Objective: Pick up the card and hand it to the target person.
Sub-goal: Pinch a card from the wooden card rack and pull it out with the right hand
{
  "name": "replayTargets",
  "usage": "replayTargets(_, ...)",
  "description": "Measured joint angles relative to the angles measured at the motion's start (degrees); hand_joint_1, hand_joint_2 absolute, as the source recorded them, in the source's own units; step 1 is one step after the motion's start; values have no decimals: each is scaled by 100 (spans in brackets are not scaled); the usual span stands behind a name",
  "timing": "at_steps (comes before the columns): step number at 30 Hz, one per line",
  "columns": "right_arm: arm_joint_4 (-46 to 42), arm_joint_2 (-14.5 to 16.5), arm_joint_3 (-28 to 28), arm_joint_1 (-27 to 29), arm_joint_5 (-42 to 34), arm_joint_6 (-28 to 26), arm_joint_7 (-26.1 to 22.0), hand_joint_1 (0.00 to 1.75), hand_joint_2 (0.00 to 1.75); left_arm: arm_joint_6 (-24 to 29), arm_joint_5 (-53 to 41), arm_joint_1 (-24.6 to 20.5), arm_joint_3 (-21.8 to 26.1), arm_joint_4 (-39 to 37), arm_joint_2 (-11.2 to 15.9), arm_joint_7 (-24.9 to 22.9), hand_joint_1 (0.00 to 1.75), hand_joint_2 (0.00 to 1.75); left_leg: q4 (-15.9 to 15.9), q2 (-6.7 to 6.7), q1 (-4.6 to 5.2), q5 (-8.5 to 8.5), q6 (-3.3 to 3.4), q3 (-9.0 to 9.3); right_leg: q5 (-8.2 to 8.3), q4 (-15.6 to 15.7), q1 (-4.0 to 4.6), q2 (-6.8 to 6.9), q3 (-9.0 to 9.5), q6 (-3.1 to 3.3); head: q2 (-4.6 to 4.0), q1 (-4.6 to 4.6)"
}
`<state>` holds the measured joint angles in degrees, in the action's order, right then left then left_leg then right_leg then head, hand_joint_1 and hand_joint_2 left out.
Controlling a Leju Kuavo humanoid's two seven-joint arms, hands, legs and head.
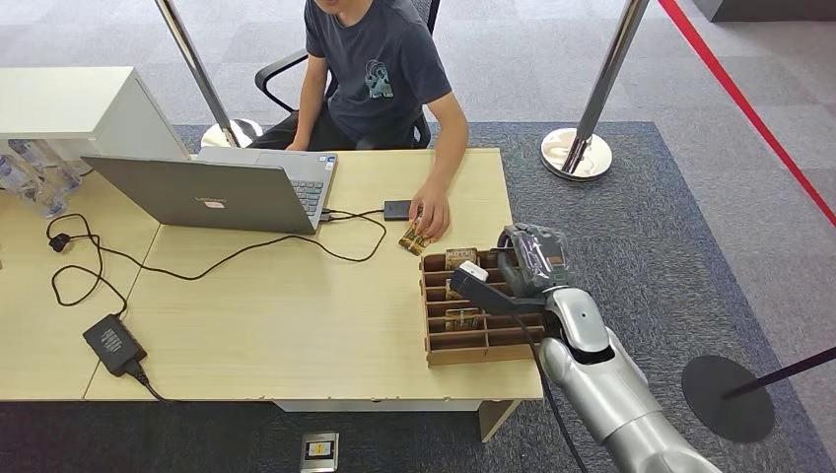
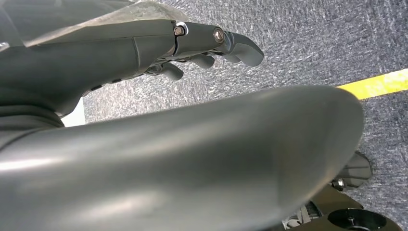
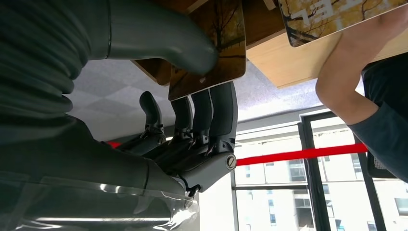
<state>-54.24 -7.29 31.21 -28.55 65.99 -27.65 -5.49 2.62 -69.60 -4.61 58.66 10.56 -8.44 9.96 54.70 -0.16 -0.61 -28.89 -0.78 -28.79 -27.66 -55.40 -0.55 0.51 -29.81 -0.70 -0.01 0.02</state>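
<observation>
Card sits pinched between thumb and dark fingers of the right hand at centre-right of the head view, over the slotted wooden tray; left hand hangs with fingers loosely curled, holding nothing.

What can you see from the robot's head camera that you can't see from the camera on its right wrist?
Head view alone: an open laptop, black cables, a power brick and the slotted card box at the table's right end.

Right wrist view alone: windows behind, and the thumb and fingers pinching a card with an autumn-tree print.

Both: the wooden table, the right hand, and the person's hand on another card.
</observation>
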Motion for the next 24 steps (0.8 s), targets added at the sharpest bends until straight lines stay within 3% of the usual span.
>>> replayTargets(9,-6,-18,-26,22,2,-18,-2,134,175,-1,-3,0,0,0,0,1,0,0,0,0,0,0,0,2,0,0,0,0,2,0,0,0)
replayTargets(16,-31,-24,-29,45,2,-20,-2,149,175,-2,-6,0,0,-1,0,1,0,0,0,0,0,0,0,2,0,0,0,0,2,0,-1,0)
replayTargets(20,-32,-27,-30,45,4,-17,-2,170,175,-2,-5,0,0,-2,0,-3,0,0,0,0,0,0,0,2,0,0,0,0,2,0,-1,0)
replayTargets(24,-47,-25,-30,46,33,4,-5,174,175,-2,-2,0,0,-2,0,-36,0,0,0,0,0,0,0,2,0,0,0,0,2,0,-1,0)
